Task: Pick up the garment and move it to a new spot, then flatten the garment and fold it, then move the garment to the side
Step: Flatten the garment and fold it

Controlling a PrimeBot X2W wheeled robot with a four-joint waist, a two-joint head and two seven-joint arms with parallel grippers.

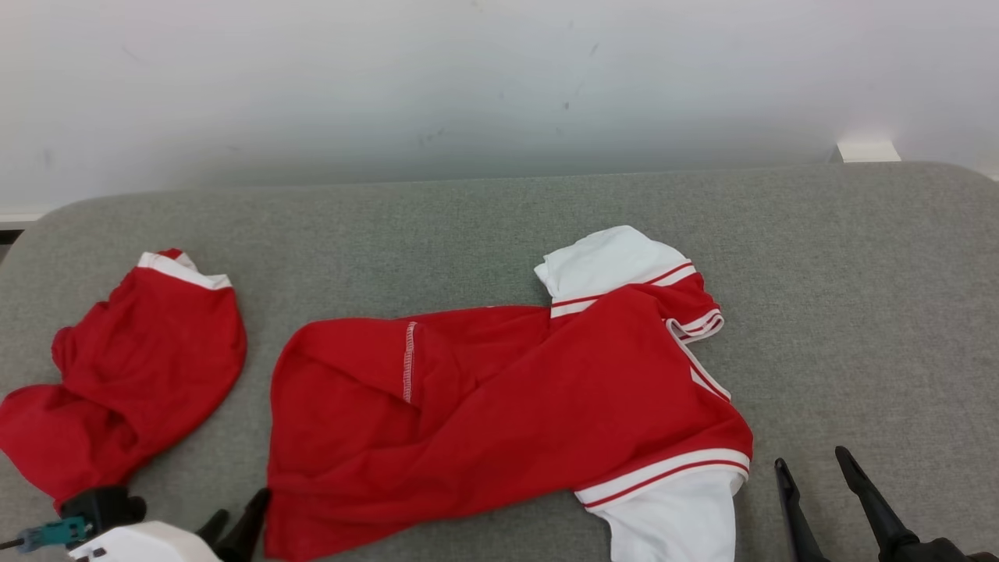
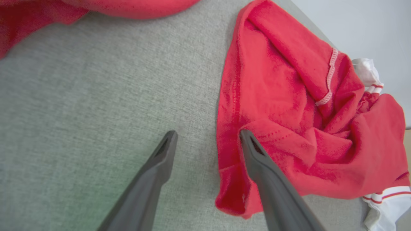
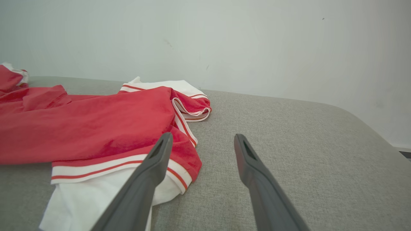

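Note:
A red garment (image 1: 499, 406) with white sleeves and red-striped white trim lies crumpled across the middle of the grey padded surface (image 1: 858, 273). My left gripper (image 1: 240, 506) is open at the garment's near-left corner. In the left wrist view the left gripper (image 2: 208, 133) straddles the hem edge of the garment (image 2: 289, 106), one finger over red cloth and the other over bare grey. My right gripper (image 1: 812, 459) stands open just right of the lower white sleeve. In the right wrist view the right gripper (image 3: 203, 136) holds nothing, and the garment (image 3: 96, 122) lies to its left.
A second red garment (image 1: 133, 375) with a white cuff is bunched at the left edge of the surface, also seen as a red garment (image 2: 128, 6) at the top of the left wrist view. A pale wall stands behind. A small white block (image 1: 868, 151) sits at the back right.

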